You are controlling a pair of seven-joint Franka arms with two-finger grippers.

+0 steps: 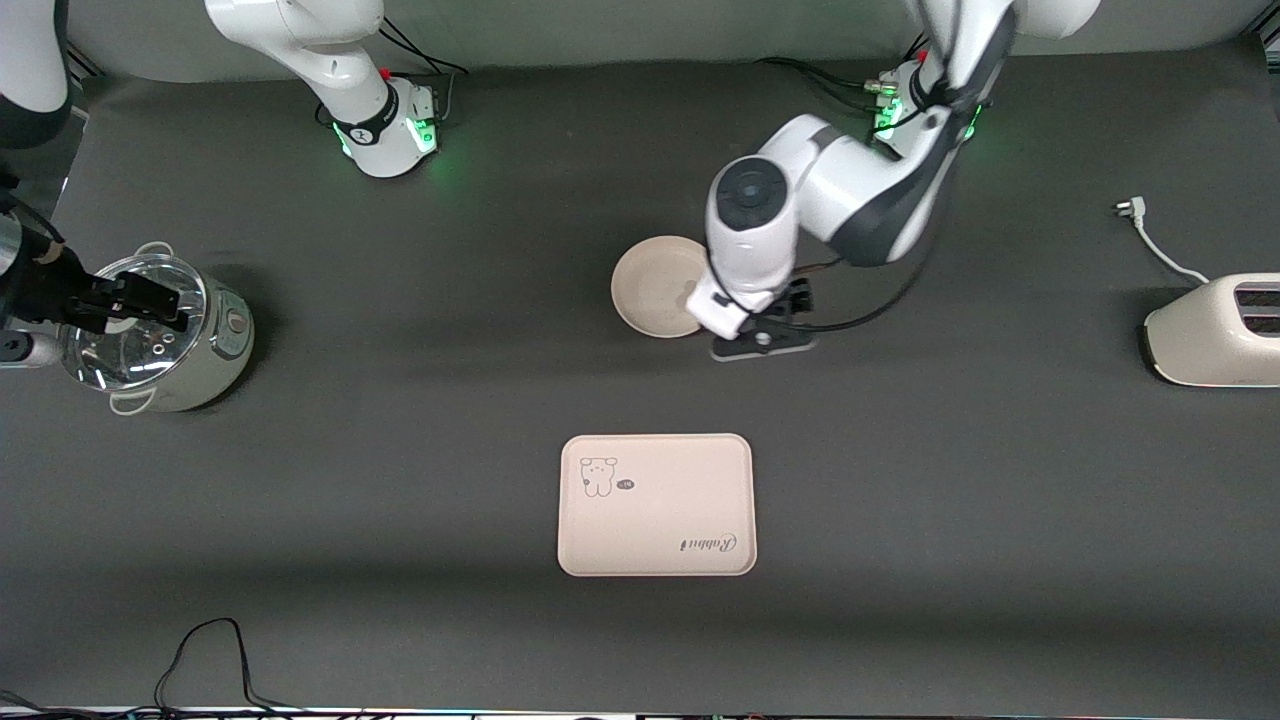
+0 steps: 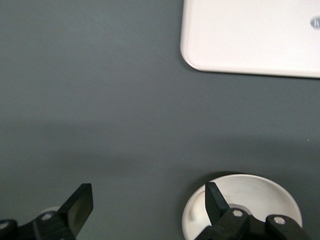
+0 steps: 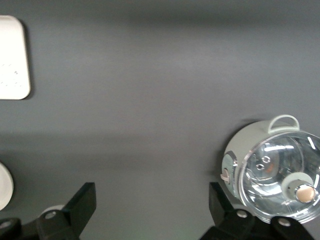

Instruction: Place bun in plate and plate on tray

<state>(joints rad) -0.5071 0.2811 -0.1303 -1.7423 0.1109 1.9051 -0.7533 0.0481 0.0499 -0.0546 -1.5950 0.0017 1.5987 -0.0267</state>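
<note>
The round cream plate (image 1: 650, 288) lies on the dark table, farther from the front camera than the tray (image 1: 655, 505) with the rabbit drawing. My left gripper (image 1: 760, 335) is well up in the air beside the plate, on the side toward the left arm's end. In the left wrist view it (image 2: 148, 207) is open and empty, with one finger (image 2: 215, 200) over the plate (image 2: 255, 200) and the tray's corner (image 2: 250, 35) ahead. My right gripper (image 1: 140, 300) is open and empty in the air by the pot; it also shows in the right wrist view (image 3: 151, 205). The bun is not in view.
A pale green pot with a glass lid (image 1: 165, 335) stands at the right arm's end and shows in the right wrist view (image 3: 272, 172). A cream toaster (image 1: 1215, 330) with its cord (image 1: 1150, 240) stands at the left arm's end. A black cable (image 1: 210, 650) lies near the front edge.
</note>
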